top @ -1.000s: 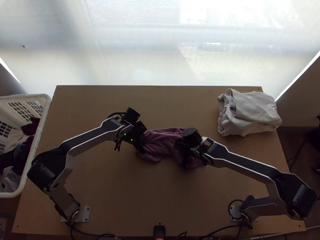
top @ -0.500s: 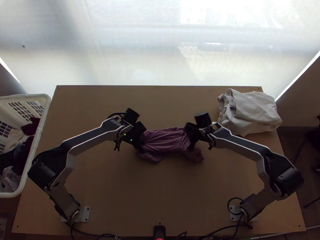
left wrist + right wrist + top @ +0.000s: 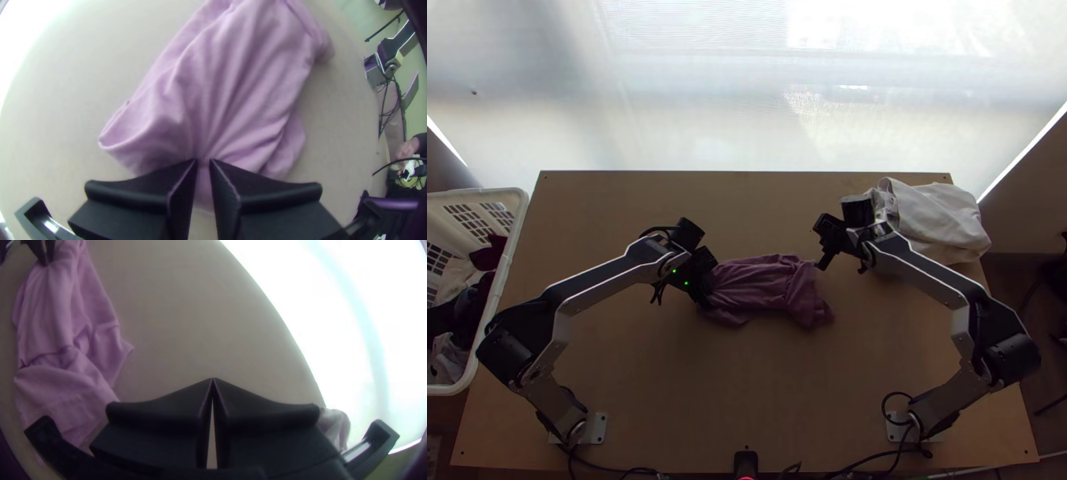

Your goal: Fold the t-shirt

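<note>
T-shirt (image 3: pixel 767 288), mauve, loosely bunched, creases fanning from the left pincer (image 3: pixel 705 298)

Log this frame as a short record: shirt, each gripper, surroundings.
shirt: purple t-shirt, bunched lengthwise mid-table, not neatly folded
left gripper: left gripper, shut on the shirt, creases fanning from the pinch
right gripper: right gripper, shut, empty, near the shirt's other end
far right corner: pale folded cloth
left side: white basket holding clothes

No legible text, labels or brands — no readable numbers, no readable signs
</note>
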Tool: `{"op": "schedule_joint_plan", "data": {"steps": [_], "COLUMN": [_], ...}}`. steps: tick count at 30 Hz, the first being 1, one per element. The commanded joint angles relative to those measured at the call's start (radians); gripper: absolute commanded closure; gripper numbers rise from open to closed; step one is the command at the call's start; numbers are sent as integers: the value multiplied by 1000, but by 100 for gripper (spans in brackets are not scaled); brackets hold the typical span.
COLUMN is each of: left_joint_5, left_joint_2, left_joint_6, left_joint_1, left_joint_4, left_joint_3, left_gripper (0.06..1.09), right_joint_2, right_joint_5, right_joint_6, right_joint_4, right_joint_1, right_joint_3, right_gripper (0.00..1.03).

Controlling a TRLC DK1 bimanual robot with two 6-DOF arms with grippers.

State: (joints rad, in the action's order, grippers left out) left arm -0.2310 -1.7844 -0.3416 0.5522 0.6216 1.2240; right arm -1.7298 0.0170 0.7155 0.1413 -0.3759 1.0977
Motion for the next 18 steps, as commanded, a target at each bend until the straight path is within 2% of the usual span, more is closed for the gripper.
{"op": "schedule_joint_plan", "data": {"steps": [1, 3, 5, 7, 8, 10, 12, 13, 15, 18], "left_joint_5": [-1, -2, -2, -2, -2, -2, -2, -2, -5, -5], "left_joint_2": [51, 72, 94, 114, 126, 154, 186, 204, 238, 286], "left_joint_6": [-7, 3, 19, 50, 58, 64, 65, 69, 79, 85], "left_joint_1": [-40, -55, -75, -95, -107, -135, -175, -199, -242, -256], "left_joint_4": [24, 35, 38, 40, 41, 47, 59, 61, 66, 67], "left_joint_3": [-3, -6, -9, -8, -8, -8, -8, -9, -18, -61], "left_gripper": [65, 48, 37, 18, 12, 11, 11, 11, 11, 11], "right_joint_2": [156, 207, 239, 259, 265, 274, 276, 276, 276, 266], "right_joint_5": [3, 3, 1, 0, -3, -19, -35, -43, -66, -98], "right_joint_6": [-13, -24, -34, -50, -59, -82, -113, -131, -146, -194], "right_joint_4": [99, 129, 149, 164, 175, 185, 201, 204, 205, 205], "right_joint_1": [20, -14, -51, -83, -93, -123, -153, -170, -213, -271], "right_joint_3": [-13, -33, -47, -52, -52, -50, -48, -48, -55, -59], "right_gripper": [100, 100, 100, 99, 94, 81, 62, 56, 51, 35]}}
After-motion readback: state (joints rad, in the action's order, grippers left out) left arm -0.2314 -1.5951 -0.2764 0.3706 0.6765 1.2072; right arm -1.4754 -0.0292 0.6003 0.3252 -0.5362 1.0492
